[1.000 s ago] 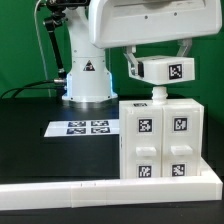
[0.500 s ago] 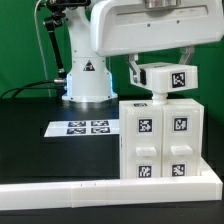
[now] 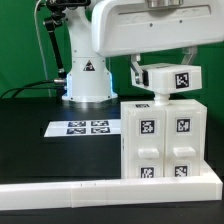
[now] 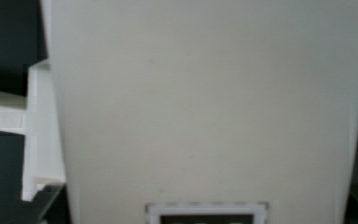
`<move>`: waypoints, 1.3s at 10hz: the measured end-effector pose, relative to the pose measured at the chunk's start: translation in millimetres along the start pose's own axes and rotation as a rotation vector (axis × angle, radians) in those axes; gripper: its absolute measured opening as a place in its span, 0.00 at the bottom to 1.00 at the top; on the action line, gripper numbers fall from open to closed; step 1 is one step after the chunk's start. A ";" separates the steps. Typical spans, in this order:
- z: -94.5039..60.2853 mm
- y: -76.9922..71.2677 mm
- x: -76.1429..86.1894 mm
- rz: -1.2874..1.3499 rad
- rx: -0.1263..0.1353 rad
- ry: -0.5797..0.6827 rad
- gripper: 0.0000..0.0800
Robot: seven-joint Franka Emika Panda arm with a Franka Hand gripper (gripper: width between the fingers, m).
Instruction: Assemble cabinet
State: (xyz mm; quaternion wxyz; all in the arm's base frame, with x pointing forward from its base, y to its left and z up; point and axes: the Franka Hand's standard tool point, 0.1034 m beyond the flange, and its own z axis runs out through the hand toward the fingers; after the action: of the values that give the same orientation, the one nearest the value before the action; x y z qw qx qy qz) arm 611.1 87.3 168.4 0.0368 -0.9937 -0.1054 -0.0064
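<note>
The cabinet (image 3: 160,140) is a white blocky box with several marker tags on its front, standing at the exterior view's right. My gripper (image 3: 163,72) hovers just above its top, shut on a small white cabinet piece (image 3: 172,77) with a tag on its face. A short peg (image 3: 160,96) under that piece reaches down to the cabinet's top; I cannot tell whether it is seated. In the wrist view the held piece (image 4: 194,100) fills almost the whole frame, and its tag (image 4: 208,212) shows at the edge.
The marker board (image 3: 82,127) lies flat on the black table to the exterior view's left of the cabinet. A white rail (image 3: 90,187) runs along the table's front edge. The arm's base (image 3: 87,80) stands behind.
The gripper and the held piece have shifted slightly to the exterior view's right and down toward the cabinet's top. The cabinet has shifted slightly to the right.
</note>
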 end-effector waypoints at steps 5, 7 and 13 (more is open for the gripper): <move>-0.3 3.8 8.0 -0.010 -0.002 0.014 0.68; 6.1 10.3 4.8 -0.006 -0.009 0.036 0.68; 17.7 14.4 -1.1 0.007 -0.019 0.080 0.68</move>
State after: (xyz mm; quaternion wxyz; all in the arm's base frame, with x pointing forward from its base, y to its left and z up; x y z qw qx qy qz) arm 613.1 74.4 149.7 0.0316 -0.9933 -0.1005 -0.0469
